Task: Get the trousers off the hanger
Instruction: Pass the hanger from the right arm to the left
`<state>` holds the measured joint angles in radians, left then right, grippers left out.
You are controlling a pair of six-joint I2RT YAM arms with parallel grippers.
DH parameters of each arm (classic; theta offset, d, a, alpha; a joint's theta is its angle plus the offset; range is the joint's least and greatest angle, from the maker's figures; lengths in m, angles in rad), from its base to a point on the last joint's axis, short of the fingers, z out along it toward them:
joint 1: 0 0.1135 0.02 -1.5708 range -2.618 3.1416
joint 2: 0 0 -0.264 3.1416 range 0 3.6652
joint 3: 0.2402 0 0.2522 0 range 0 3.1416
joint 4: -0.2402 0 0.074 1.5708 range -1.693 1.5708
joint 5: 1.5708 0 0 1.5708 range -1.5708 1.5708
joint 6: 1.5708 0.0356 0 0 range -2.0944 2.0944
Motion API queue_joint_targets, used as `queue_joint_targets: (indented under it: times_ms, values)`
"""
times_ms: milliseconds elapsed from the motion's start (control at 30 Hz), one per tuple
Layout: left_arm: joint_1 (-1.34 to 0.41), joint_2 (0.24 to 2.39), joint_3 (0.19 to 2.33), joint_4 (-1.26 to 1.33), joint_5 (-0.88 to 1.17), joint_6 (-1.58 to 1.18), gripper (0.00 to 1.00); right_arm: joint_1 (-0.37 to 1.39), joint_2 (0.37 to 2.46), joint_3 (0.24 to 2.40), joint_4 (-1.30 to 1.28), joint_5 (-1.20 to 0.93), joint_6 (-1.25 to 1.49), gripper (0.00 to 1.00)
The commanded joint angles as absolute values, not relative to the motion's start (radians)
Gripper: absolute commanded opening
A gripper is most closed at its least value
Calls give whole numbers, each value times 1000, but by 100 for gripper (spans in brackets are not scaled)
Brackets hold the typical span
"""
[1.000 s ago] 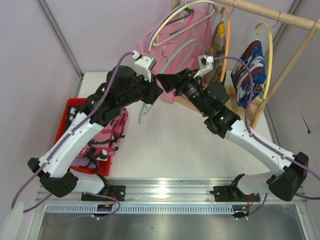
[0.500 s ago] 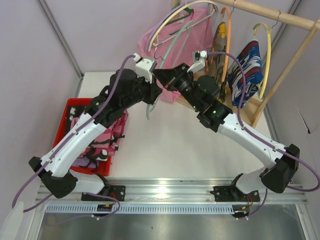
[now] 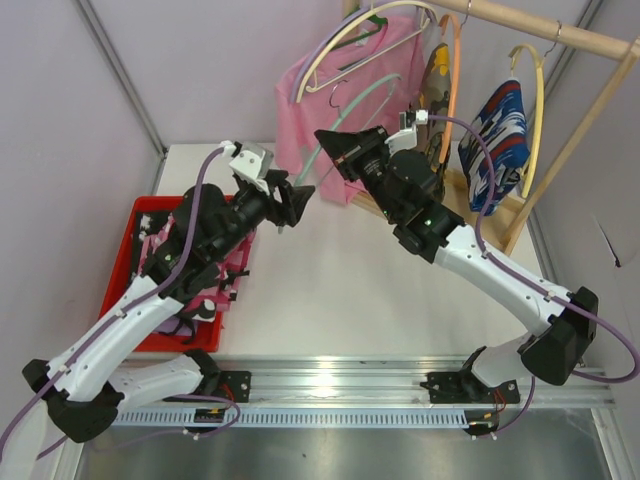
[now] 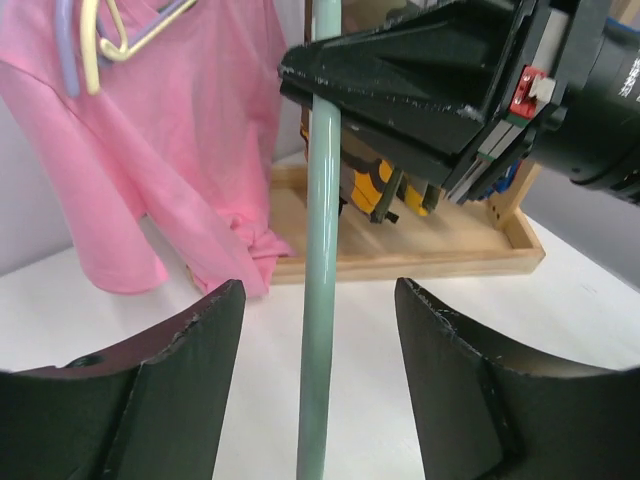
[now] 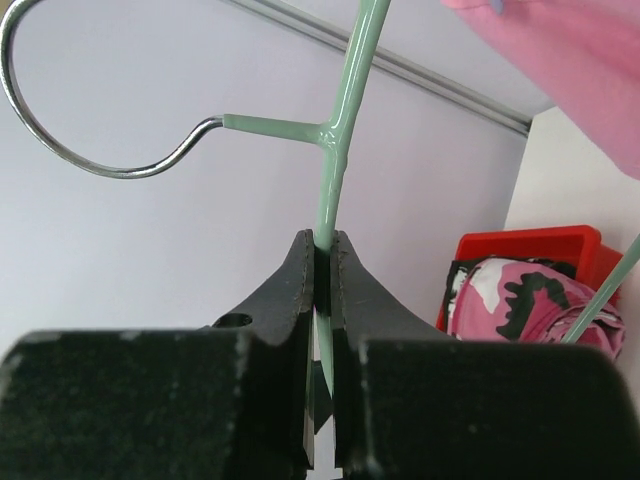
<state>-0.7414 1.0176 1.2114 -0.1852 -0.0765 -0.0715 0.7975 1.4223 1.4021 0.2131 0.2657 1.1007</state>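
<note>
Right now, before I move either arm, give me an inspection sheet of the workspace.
Surface: white table, nothing spilled seen.
Job's things: mint-green hanger, no trousers on it; pink-and-black camouflage trousers in red plastic bin; yellow-olive camouflage trousers and blue, white and red print trousers hanging on wooden rack.
Clutter: plain pink T-shirt on the rack.
Grippers: left claw open, straddling the hanger; right claw shut on it.
Cables: purple cables along both arms, no snag seen.
Surroundings: lilac walls.

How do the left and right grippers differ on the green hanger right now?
The left gripper is open, straddling the green hanger without touching; the right gripper is shut on it. The right gripper holds higher up the bar; the left gripper sits lower. Both face the same hanger.
</note>
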Motion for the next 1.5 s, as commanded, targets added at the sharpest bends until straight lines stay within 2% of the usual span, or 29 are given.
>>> queue_joint_targets:
  times_ms: [0,200,333,467,700,833,900,933,1000,1167,1200,1233,1300,1400,1467]
  values:
    - [-746,1025,1194,-107,-97,-20,68,805,1424,1465,258,318,1172,0]
    - [-746,985,1094,73,-86,-2,65,807,1436,1465,258,298,1215,0]
    - [-742,1005,1085,97,-66,60,61,811,1431,1476,253,293,1207,0]
    - [-726,1011,1080,107,-8,54,41,810,1422,1476,244,288,1201,0]
    - [-707,1005,1069,100,83,46,23,808,1413,1471,239,273,1206,0]
    - [-690,997,1052,113,103,35,22,807,1408,1468,241,268,1213,0]
    - [-686,997,1049,118,117,26,25,808,1407,1465,244,265,1219,0]
    - [-684,1000,1051,118,120,26,31,808,1405,1465,245,265,1221,0]
    - [-681,1011,1052,118,127,28,37,810,1407,1465,245,264,1224,0]
    - [-650,1032,1052,117,149,31,38,811,1391,1460,244,261,1230,0]
    - [-646,1037,1049,123,156,28,36,810,1388,1453,245,265,1230,0]
    - [-640,1042,1051,126,163,25,29,810,1385,1448,250,270,1227,0]
    - [-634,1049,1049,130,170,20,26,807,1384,1443,253,273,1229,0]
    - [-630,1057,1039,163,175,8,7,807,1391,1450,256,259,1229,0]
    - [-629,1062,1046,169,169,8,2,805,1396,1460,252,247,1212,0]
